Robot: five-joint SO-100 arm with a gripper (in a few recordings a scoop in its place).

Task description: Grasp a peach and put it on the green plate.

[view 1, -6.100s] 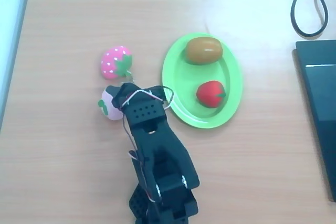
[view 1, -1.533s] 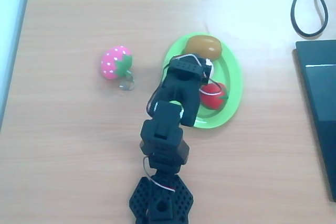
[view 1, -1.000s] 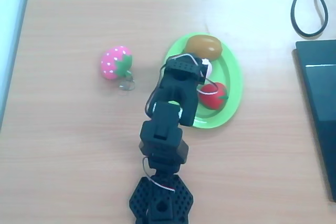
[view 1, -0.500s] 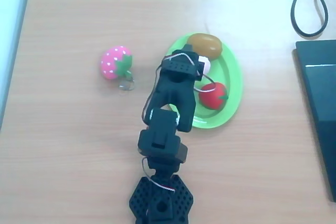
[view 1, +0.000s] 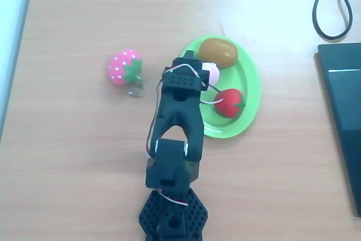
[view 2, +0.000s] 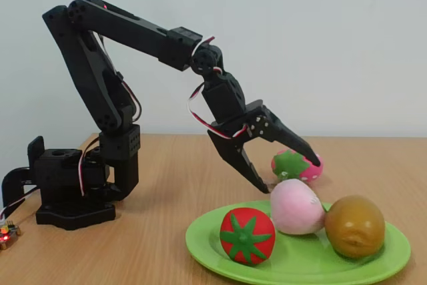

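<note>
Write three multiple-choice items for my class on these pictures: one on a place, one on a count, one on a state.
1. Where is the peach?
A. On the green plate
B. On the bare table
C. Clamped in the jaws

2. How many toy fruits lie on the plate?
A. One
B. Two
C. Three

3. How do the jaws of the gripper stand?
A. Shut on the peach
B. Open, above the peach
C. Shut on the strawberry

Answers: 1 A, the peach rests on the plate between the red fruit and the brown fruit. 2 C, those three lie there. 3 B, the fixed view shows the jaws spread with nothing between them.
</note>
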